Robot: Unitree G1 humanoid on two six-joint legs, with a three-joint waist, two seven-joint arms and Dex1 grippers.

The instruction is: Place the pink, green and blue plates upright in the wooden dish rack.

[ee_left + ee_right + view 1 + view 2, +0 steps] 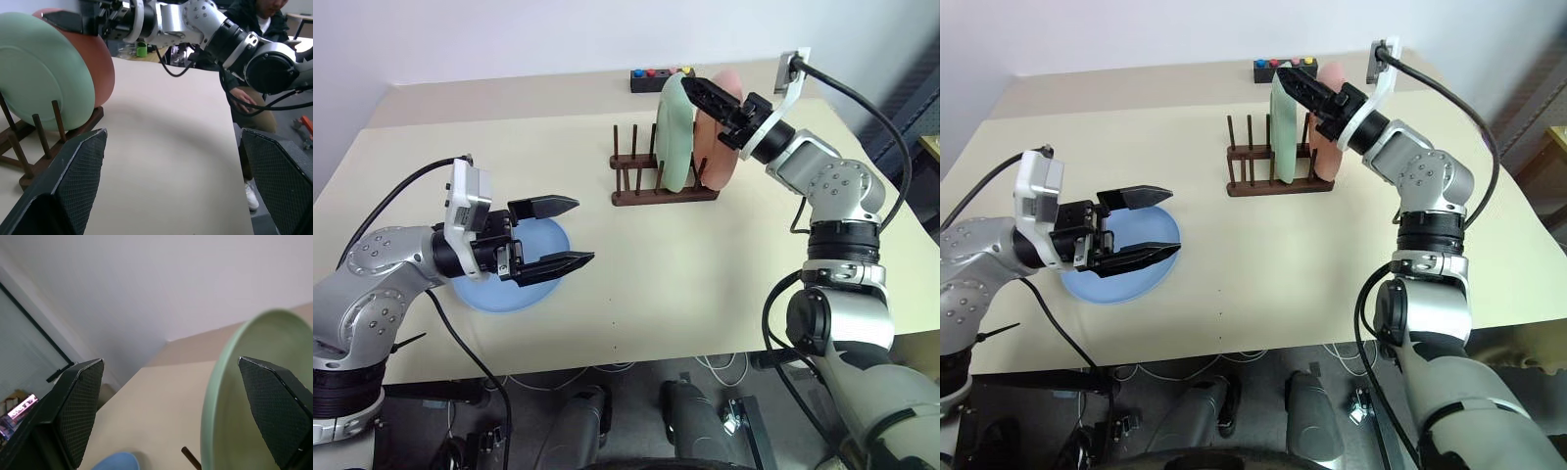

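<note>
The wooden dish rack (656, 186) sits upper centre of the head view on the beige table (705, 284), with the green plate (674, 132) and the pink plate (717, 142) standing upright in its right end, the pink one just right of the green. Bare pegs stand at the rack's left end. My right gripper (697, 90) is at the green plate's top rim, fingers spread wide, one finger in front of the plate's face in the wrist view; I cannot tell if it touches. The blue plate (509, 279) lies flat at lower left, partly under my left gripper (563, 235), whose fingers are spread with nothing between them. A small black box with coloured buttons (651, 77) rests beyond the rack.
</note>
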